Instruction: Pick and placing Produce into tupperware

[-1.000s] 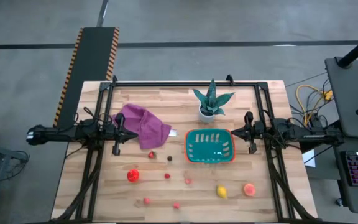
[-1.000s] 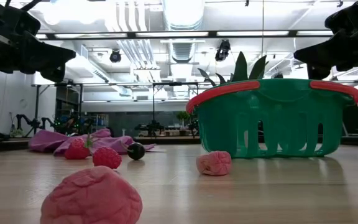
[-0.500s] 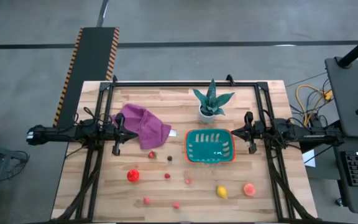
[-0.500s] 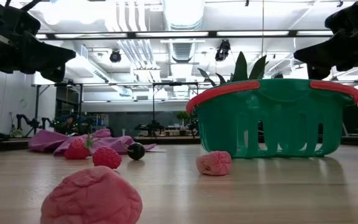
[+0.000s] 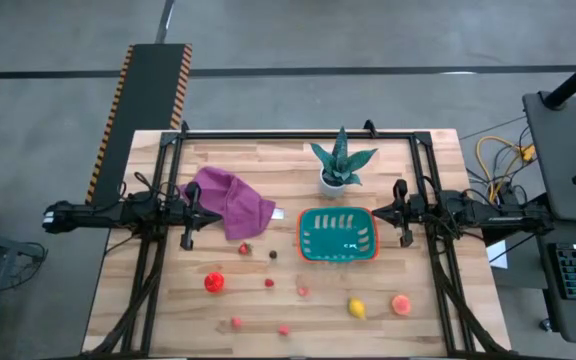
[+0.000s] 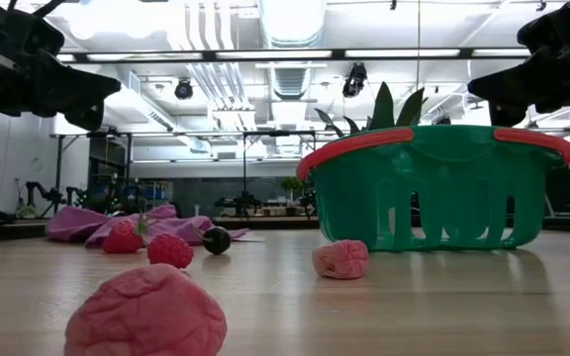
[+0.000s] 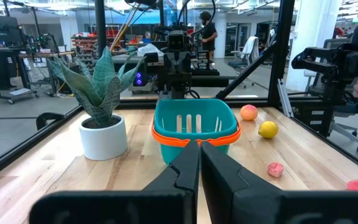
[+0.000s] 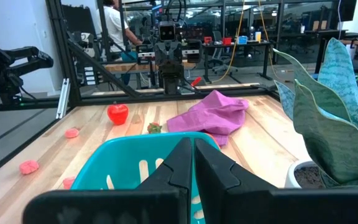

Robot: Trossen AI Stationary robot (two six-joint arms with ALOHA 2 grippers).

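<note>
- My left hand (image 5: 187, 240) hangs over the left side of the bench (image 5: 168, 320), fingers pressed together on nothing, just beside the purple cloth (image 5: 230, 201).
- My right hand (image 5: 403, 240) hangs over the right side, fingers likewise together and empty, just beside the tupperware (image 5: 339, 235).
- The tupperware sits right of the bench's centre, apparently empty; no piece has been placed yet, in my judgement.
- The produce lies loose on the near half: a red piece (image 5: 214, 282), a yellow piece (image 5: 356, 308), a peach-orange piece (image 5: 400, 304), several pink pieces including one at (image 5: 236, 322), and a dark one (image 5: 273, 254) near a strawberry (image 5: 245, 248) at the cloth's edge.
- Risk: either hand descends without parting its fingers first and knocks a piece away.
- Risk: the round pieces look apt to roll; an off-centre pinch could send one off the near edge.
- Risk: the strawberry lies close to the cloth, so a grasp there may snag fabric.
- Risk: the potted plant (image 5: 341, 160) stands just behind the tupperware; a careless right-arm approach could tip it or shove the tub.
</note>
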